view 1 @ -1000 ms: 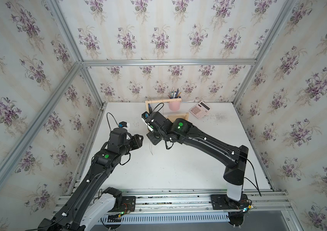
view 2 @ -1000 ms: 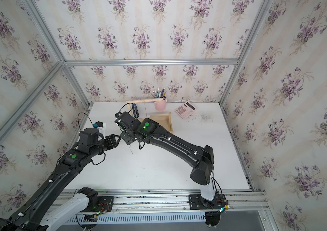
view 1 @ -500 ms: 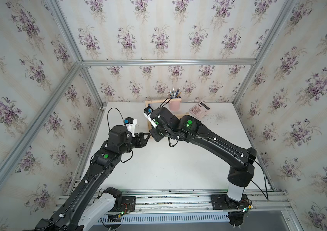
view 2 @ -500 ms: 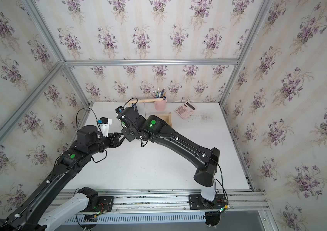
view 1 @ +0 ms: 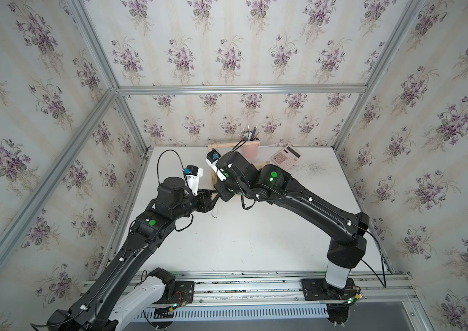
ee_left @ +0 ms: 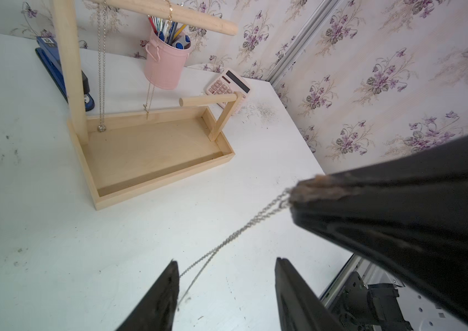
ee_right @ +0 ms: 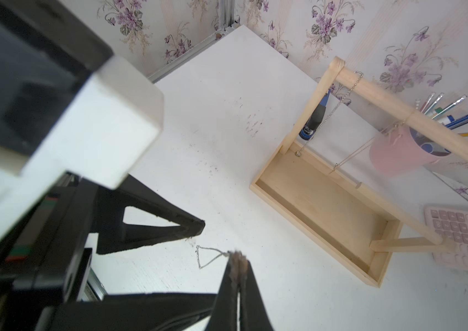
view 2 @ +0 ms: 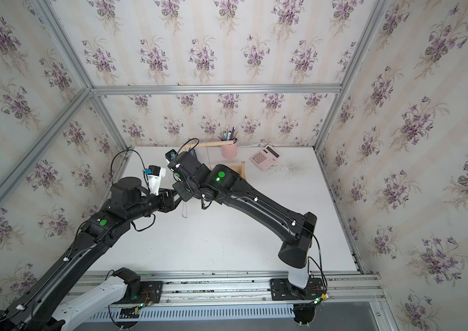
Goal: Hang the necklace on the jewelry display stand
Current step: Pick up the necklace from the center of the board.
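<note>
In the left wrist view your right gripper (ee_left: 294, 196) pinches the thin silver chain necklace (ee_left: 238, 230), fingers pressed together. The doubled chain slants down to your left gripper (ee_left: 227, 260), whose fingers stand spread with a strand beside one tip. I'd judge the loop needs opening: close the left on one strand only, apart from the right's pinch, then draw the grippers apart gently. The pale wooden jewelry display stand (ee_left: 164, 179) sits near, its top dowel's free end just in front of the pink pail-shaped pen cup (ee_left: 164, 66).

In the right wrist view one chain already hangs by the tall post and another at mid-bar, so aim for the bare stretch toward the free end.

In both top views the white table (view 1: 255, 243) lies open in front of the stand. The pink calculator (view 1: 285, 157) and the back wall crowd the far side, so come in from the front
</note>
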Robot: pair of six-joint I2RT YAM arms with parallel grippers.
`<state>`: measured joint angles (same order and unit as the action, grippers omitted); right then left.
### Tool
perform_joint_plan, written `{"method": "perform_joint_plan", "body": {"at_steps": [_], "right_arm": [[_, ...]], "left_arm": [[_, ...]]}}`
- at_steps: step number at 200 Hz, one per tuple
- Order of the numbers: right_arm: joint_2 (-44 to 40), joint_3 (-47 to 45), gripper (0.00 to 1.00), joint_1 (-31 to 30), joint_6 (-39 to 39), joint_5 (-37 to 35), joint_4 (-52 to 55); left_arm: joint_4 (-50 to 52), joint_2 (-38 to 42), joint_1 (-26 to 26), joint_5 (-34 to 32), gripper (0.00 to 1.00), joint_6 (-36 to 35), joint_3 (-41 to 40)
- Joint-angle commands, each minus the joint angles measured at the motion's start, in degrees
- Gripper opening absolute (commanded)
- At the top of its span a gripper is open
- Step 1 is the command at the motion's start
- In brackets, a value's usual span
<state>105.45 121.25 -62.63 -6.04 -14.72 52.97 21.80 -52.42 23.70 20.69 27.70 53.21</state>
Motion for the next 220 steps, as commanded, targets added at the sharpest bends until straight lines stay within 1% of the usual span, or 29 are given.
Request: {"method": "perform_joint_plan", "body": {"at_steps": [1,96,172,220], "right_arm": [[-0.8,0.2,0.02,0.0,-0.4,0.1,-1.2],[-2.8,-0.2,0.01,0.0,-0.3,-0.2,-1.5],[-4.0,-0.3,0.02,0.0,-0.3,0.4,-2.6],[-4.1,-0.6,0.02,0.0,-0.1,-1.3,-2.7]], "left_arm": [[-0.5,-0.2,0.0,-2.4,0.56,-1.0,0.3],[-2.4,-2.8,0.0,-2.7,0.56,-1.3,1.3],[-2.0,-2.9,0.0,-2.6,0.56,-1.2,1.0],[-0.8,-2.4,0.0,-2.8,0.56,-1.2,1.4]]}}
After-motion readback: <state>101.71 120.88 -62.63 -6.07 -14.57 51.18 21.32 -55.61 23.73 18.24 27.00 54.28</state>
